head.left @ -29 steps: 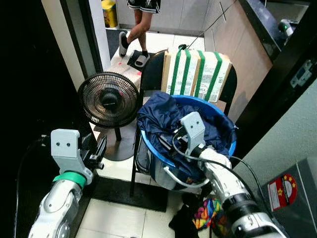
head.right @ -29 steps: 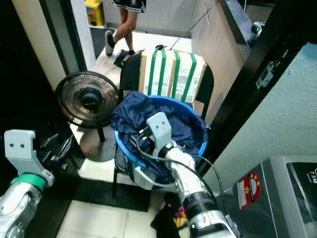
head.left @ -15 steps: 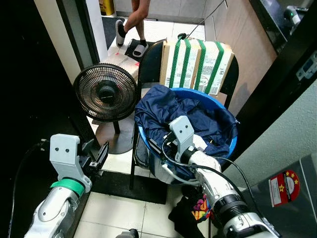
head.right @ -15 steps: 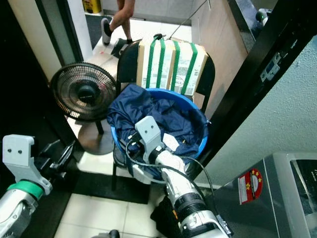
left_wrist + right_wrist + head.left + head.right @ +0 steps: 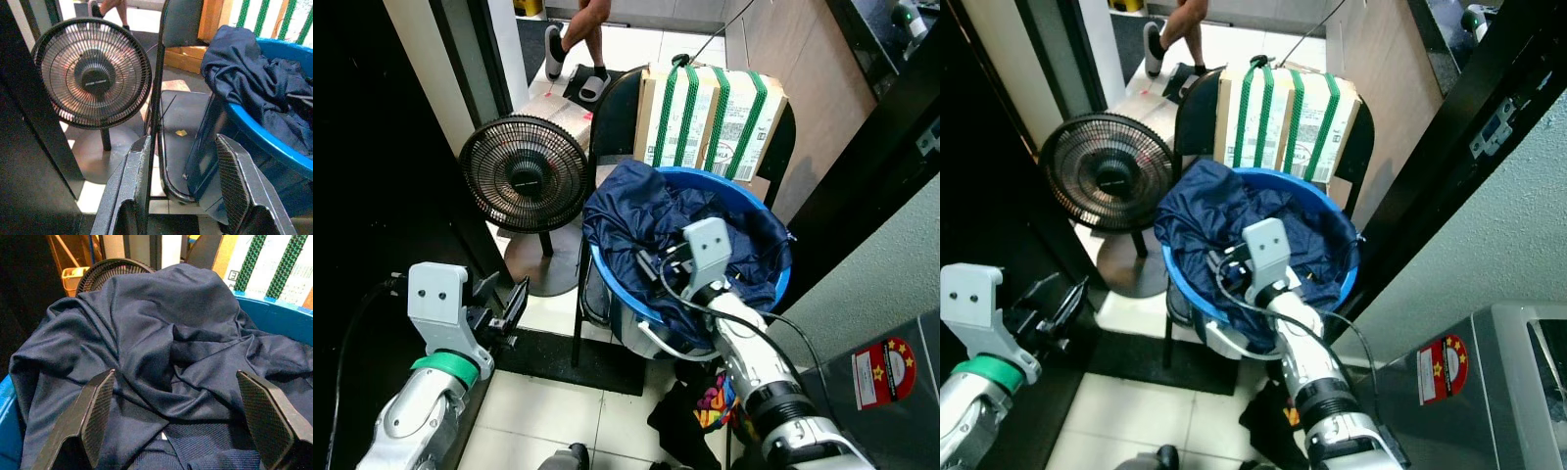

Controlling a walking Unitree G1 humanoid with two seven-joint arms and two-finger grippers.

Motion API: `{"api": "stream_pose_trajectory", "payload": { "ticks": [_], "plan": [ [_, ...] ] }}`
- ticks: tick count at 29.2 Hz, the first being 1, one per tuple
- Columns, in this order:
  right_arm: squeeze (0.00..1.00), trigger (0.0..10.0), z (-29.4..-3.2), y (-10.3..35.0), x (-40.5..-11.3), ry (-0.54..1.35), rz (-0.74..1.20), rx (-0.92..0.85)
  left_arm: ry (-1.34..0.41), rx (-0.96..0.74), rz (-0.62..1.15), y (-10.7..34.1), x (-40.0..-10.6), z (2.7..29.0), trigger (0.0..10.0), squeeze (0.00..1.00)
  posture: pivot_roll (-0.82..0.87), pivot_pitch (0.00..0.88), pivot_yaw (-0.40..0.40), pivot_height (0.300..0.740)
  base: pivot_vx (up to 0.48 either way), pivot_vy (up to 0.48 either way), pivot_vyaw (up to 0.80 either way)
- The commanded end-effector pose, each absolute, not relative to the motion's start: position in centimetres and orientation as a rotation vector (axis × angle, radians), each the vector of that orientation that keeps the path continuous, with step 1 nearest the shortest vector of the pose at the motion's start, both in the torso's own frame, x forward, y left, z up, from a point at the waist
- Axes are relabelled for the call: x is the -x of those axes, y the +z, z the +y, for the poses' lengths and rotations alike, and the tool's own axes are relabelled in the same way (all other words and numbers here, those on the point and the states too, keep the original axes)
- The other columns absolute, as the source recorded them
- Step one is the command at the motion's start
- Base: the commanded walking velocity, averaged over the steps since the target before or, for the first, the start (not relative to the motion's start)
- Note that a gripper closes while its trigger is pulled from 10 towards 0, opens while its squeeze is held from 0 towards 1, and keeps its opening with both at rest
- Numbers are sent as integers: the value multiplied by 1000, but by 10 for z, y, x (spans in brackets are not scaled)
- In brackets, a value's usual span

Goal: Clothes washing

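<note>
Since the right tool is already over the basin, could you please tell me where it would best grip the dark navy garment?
Probably the raised fold at the middle of the dark navy fabric garment, coming in level from the side. The cloth bunches highest there inside the round blue plastic basin, and the open right tool already straddles that ridge, so closing should gather cloth.

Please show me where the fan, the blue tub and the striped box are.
fan [image 5: 524, 174], left eye view, centre hub.
blue tub [image 5: 607, 277], left eye view, front-left rim.
striped box [image 5: 710, 113], left eye view, front face.
</note>
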State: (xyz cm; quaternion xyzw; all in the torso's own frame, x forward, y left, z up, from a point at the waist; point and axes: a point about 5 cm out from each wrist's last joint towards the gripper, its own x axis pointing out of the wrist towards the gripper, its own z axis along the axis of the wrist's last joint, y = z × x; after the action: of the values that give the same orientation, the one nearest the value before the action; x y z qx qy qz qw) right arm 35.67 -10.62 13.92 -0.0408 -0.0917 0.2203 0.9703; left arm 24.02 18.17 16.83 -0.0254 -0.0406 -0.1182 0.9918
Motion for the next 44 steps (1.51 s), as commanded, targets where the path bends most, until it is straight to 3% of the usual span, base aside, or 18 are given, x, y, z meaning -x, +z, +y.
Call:
{"api": "stream_pose_trajectory", "payload": {
  "ticks": [1,7,19,20,22,23,24,26,27,29,44],
  "plan": [
    [0,10000,-107,126,-353,447,-141,88,-241,53,-61,164,-238,182,10000,0,162,165,56,740,0,0,0],
    [0,10000,-92,94,-343,597,36,262,-293,20,-40,161,-240,177,10000,0,156,152,63,740,0,0,0],
    [0,10000,-73,76,-322,803,97,296,-350,35,-36,161,-239,173,10000,0,153,145,70,740,0,0,0],
    [0,4431,-71,76,-321,806,91,293,-352,36,-39,162,-240,173,10000,0,151,146,71,740,0,0,0],
    [0,4431,-71,76,-321,806,91,293,-352,36,-39,162,-240,173,10000,0,151,146,71,740,0,0,0],
    [0,3608,-70,76,-321,808,86,290,-354,38,-43,162,-240,173,10000,0,151,146,71,740,0,0,0],
    [0,1843,-69,77,-321,808,78,285,-355,39,-47,163,-240,173,10000,0,151,146,72,740,0,0,0],
    [0,1843,-68,78,-321,808,73,281,-356,39,-49,164,-241,173,10000,0,151,146,72,740,0,0,0],
    [0,588,-67,79,-321,808,66,277,-356,40,-51,164,-241,172,10000,0,151,146,72,740,0,0,0],
    [0,0,-66,80,-321,806,59,272,-357,41,-53,164,-241,172,10000,0,152,148,72,740,0,0,0],
    [0,0,-68,103,-331,726,-55,181,-356,45,-64,166,-241,172,10000,0,156,144,72,740,0,0,0]
  ]
}}
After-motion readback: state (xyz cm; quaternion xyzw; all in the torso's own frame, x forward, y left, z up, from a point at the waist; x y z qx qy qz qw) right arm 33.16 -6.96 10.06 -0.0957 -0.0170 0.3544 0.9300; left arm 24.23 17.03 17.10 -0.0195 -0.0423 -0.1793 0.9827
